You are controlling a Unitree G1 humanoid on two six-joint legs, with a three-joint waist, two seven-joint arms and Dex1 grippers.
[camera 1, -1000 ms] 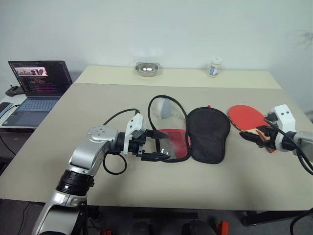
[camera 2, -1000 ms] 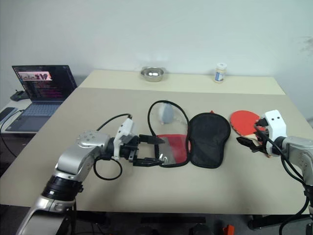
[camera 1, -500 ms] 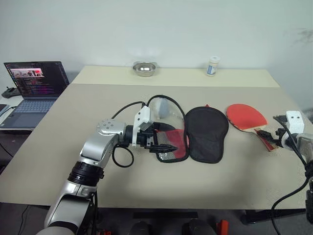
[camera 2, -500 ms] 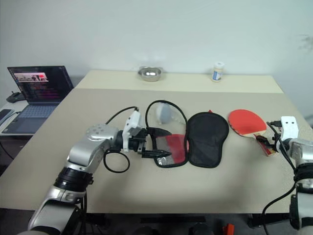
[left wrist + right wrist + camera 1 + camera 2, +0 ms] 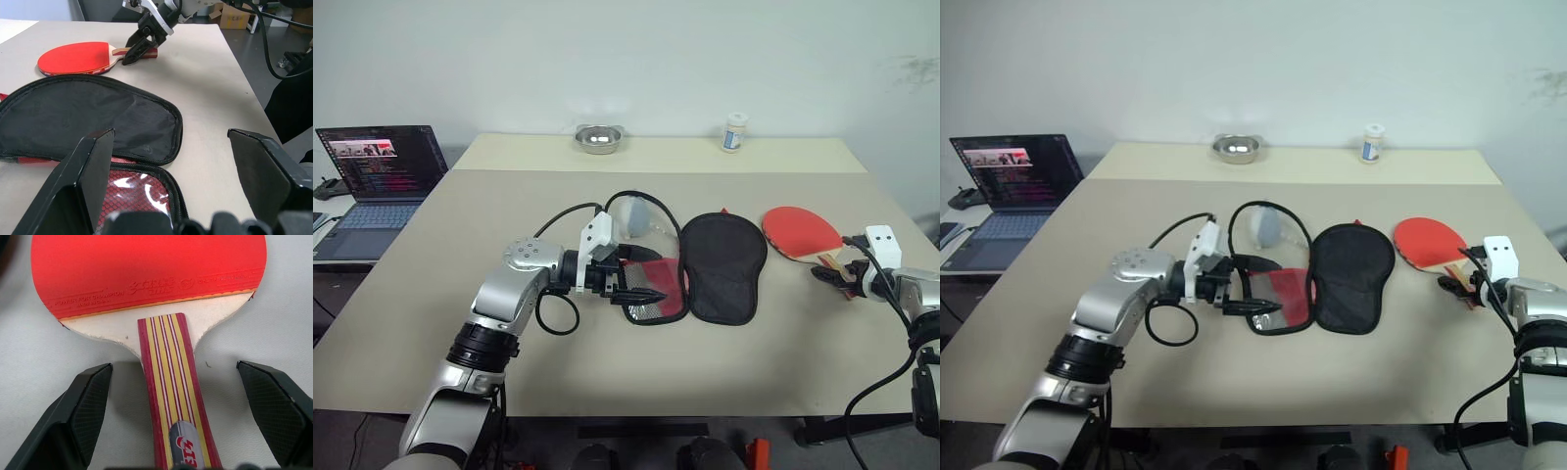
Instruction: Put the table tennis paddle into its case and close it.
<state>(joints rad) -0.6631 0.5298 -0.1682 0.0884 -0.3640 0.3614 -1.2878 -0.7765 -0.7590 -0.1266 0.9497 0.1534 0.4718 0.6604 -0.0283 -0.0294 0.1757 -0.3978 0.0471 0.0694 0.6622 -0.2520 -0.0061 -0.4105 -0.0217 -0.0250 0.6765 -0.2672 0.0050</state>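
The right end effector (image 5: 168, 421) is spread wide astride the table tennis paddle (image 5: 800, 232) handle, not gripping. The left end effector (image 5: 641, 284) hovers released over the open case (image 5: 695, 269) on the bench (image 5: 607, 362).

Wall: I see a plain white wall (image 5: 636, 59) behind the table.
Table: a wide beige tabletop (image 5: 607, 362), a second one butted against its far edge.
Side desk: an open laptop with lit screen (image 5: 374, 162) off the left edge.
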